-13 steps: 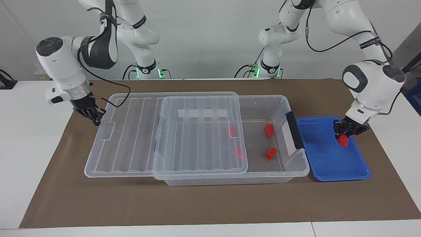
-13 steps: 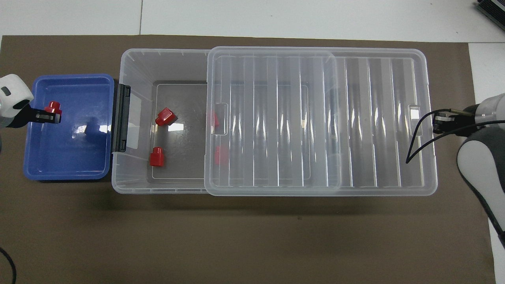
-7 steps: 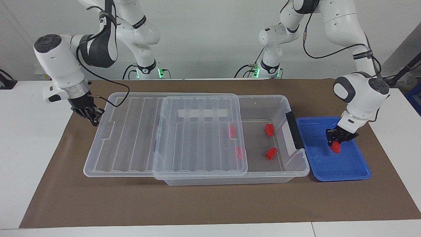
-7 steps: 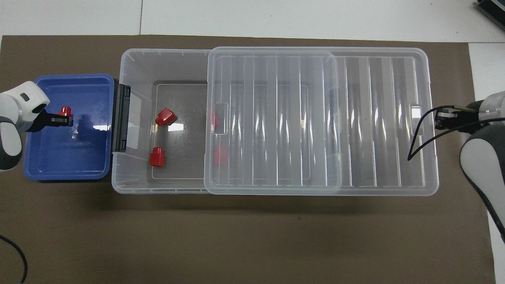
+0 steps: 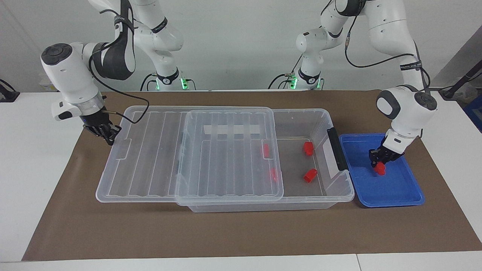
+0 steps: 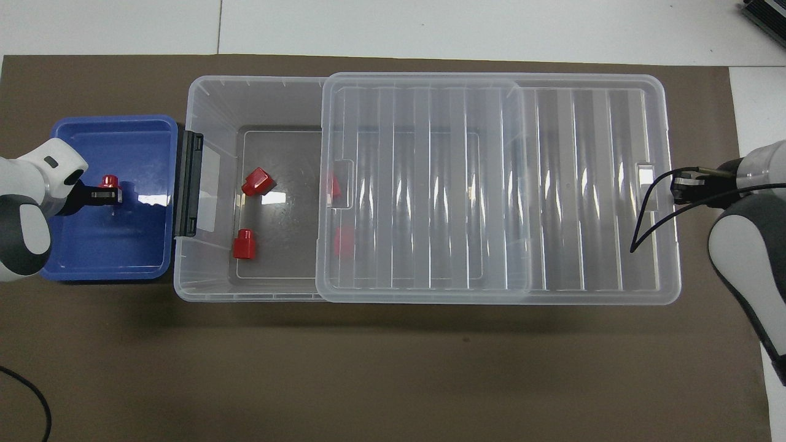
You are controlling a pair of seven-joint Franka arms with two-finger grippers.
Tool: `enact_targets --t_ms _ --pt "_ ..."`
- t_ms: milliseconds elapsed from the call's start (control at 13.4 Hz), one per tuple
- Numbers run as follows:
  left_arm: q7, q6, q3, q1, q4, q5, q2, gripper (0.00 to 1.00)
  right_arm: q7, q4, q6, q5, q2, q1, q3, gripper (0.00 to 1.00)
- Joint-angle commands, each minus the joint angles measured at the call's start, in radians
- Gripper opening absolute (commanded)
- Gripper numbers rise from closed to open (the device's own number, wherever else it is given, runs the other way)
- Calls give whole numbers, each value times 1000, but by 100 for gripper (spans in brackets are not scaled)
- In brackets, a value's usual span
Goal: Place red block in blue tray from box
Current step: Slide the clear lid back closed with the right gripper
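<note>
My left gripper (image 5: 378, 162) is shut on a red block (image 5: 380, 168) and holds it low inside the blue tray (image 5: 395, 190); I cannot tell if the block touches the floor. The held block (image 6: 110, 180), gripper (image 6: 116, 194) and tray (image 6: 104, 261) also show in the overhead view. The clear box (image 5: 301, 111) lies beside the tray, its lid (image 5: 150, 158) slid toward the right arm's end. Two red blocks (image 5: 308, 148) (image 5: 310, 175) lie in the uncovered part. Two more (image 5: 266, 149) (image 5: 273, 174) show through the lid. My right gripper (image 5: 109, 135) grips the lid's overhanging end.
The box's black handle (image 5: 336, 148) faces the tray, almost against its rim. The box, lid and tray sit on a brown mat (image 5: 226, 233). A black cable (image 5: 124, 101) hangs from the right wrist over the lid's corner.
My left gripper has moved down and toward the box with the red block, from above the tray's outer end to low inside it. The right gripper and lid shifted only slightly.
</note>
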Motion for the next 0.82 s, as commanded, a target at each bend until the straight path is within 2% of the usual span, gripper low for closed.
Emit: enact_targets --t_ms 0,744 --pt "-17 38 -2 6 -24 16 -5 0 -25 -19 -19 8 -10 38 8 0" --pt "-12 93 -2 6 -62 16 5 0 -14 -32 -35 15 -23 271 8 0"
